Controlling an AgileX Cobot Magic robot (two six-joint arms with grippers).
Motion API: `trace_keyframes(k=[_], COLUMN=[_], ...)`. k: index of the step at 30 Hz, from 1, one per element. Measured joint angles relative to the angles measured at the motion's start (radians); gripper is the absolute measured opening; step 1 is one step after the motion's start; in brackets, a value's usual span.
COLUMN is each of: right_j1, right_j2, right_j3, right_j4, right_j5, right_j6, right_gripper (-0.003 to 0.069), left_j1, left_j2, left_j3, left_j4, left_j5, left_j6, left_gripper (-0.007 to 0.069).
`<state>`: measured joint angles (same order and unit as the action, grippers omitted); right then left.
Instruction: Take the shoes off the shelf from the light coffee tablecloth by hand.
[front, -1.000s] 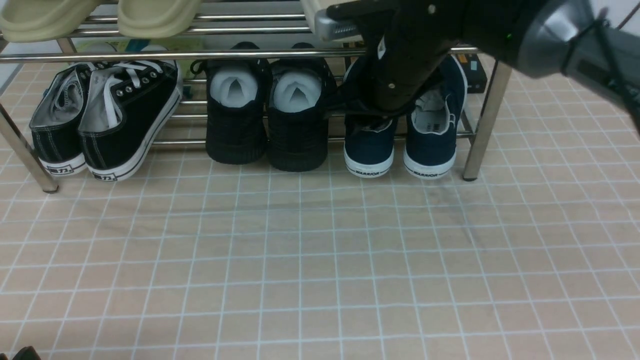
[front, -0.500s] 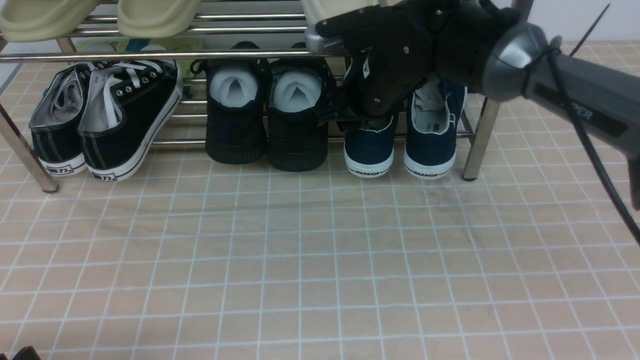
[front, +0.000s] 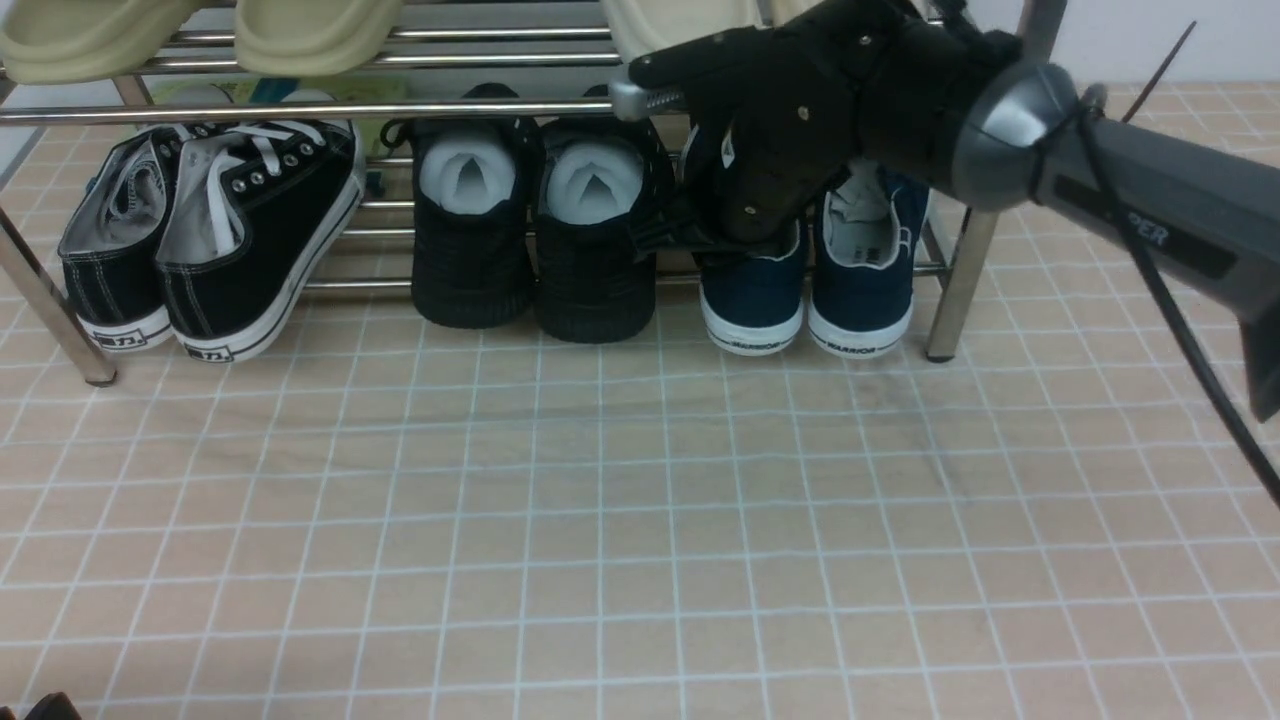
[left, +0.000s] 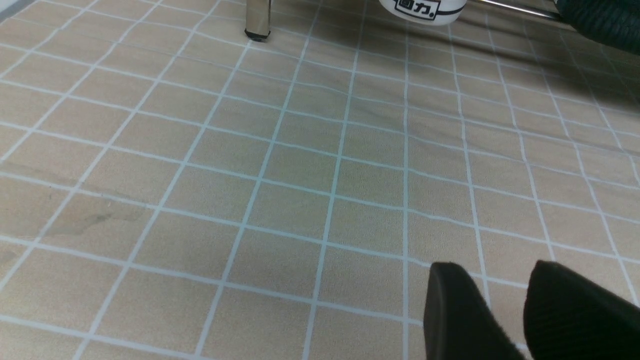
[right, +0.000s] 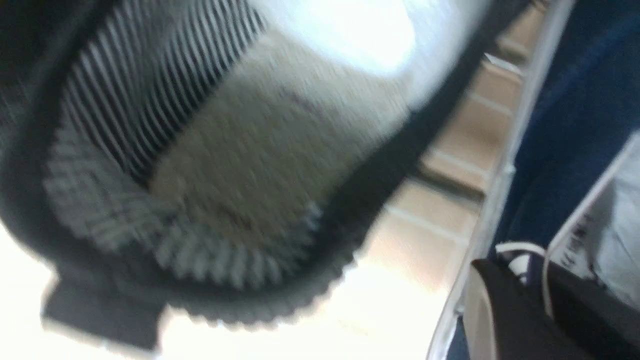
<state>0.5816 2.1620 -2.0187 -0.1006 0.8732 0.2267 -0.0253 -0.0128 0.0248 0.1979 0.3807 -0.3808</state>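
Two navy-blue shoes with white soles stand on the lower tier of the chrome shelf (front: 300, 110), at its right end, heels toward me. My right gripper (front: 735, 235) is shut on the white-trimmed collar of the left shoe (front: 752, 300), which leans against the right shoe (front: 862, 290). In the right wrist view the black fingers (right: 505, 310) pinch that collar, with the gripper (right: 540, 290) at the navy shoe (right: 560, 140). My left gripper (left: 492, 280) hovers open over the light coffee tablecloth (left: 280, 165), holding nothing.
Black textured shoes with white stuffing (front: 530, 230) stand directly left of the navy pair, and black lace-up sneakers (front: 215, 230) sit further left. Beige slippers (front: 300, 30) rest on the top tier. A chrome leg (front: 960, 260) stands just right of the navy shoes.
The right gripper has closed on the left navy shoe's collar. That shoe has shifted right, up against its mate. The left arm has not moved.
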Motion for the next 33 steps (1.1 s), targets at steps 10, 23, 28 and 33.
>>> trace_keyframes(k=[10,23,28,33], right_j1=[0.001,0.002,0.002,0.002], right_j2=[-0.205,-0.416,-0.507,-0.678], right_j3=[0.0,0.007,0.043,0.189], right_j4=[0.196,0.228,0.27,0.308], right_j5=[0.278,0.395,0.395,0.391], right_j6=[-0.164,-0.196,-0.201,-0.247], right_gripper=[0.0048,0.0048,0.0048,0.0048], left_j1=[0.0,0.0,0.0,0.0], left_j2=[0.0,0.0,0.0,0.0], left_j3=[0.0,0.0,0.0,0.0], left_j4=[0.0,0.0,0.0,0.0], left_j5=[0.0,0.0,0.0,0.0], left_j6=[0.0,0.0,0.0,0.0], left_gripper=[0.024,0.0239,0.024,0.024])
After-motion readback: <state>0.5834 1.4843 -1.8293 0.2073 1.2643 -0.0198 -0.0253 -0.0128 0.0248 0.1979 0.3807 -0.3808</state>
